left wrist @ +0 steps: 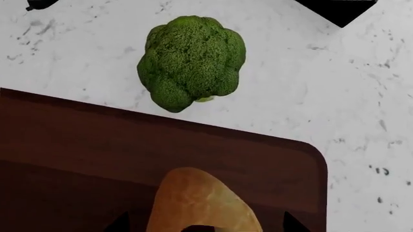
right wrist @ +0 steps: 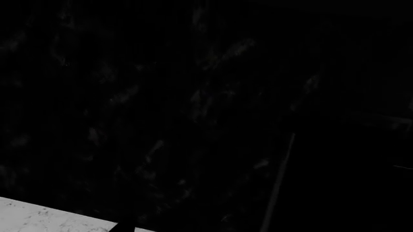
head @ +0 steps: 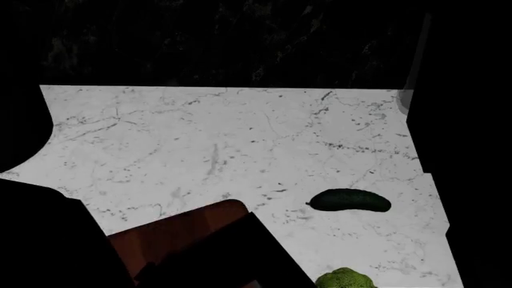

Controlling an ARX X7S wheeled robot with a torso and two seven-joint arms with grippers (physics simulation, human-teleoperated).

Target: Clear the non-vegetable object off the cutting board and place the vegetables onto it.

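In the left wrist view the dark reddish-brown cutting board (left wrist: 96, 150) lies on white marble. On it rests the non-vegetable object (left wrist: 200, 195), a golden-brown bread-like lump. My left gripper (left wrist: 206, 224) is open, and its two dark fingertips (left wrist: 119, 223) straddle the lump with a gap on each side. The green broccoli (left wrist: 191, 63) sits on the marble just off the board's edge. In the head view my left arm hides most of the board (head: 184, 231); the broccoli (head: 346, 279) shows at the bottom edge, with the dark green cucumber (head: 349, 200) beyond it. The right wrist view shows only one dark fingertip (right wrist: 125, 226).
The white marble counter (head: 224, 144) ends at a dark wall behind and drops off on the right. Black shapes cut into two corners of the left wrist view (left wrist: 339, 9). The right wrist camera faces mostly darkness, with a sliver of counter (right wrist: 38, 217).
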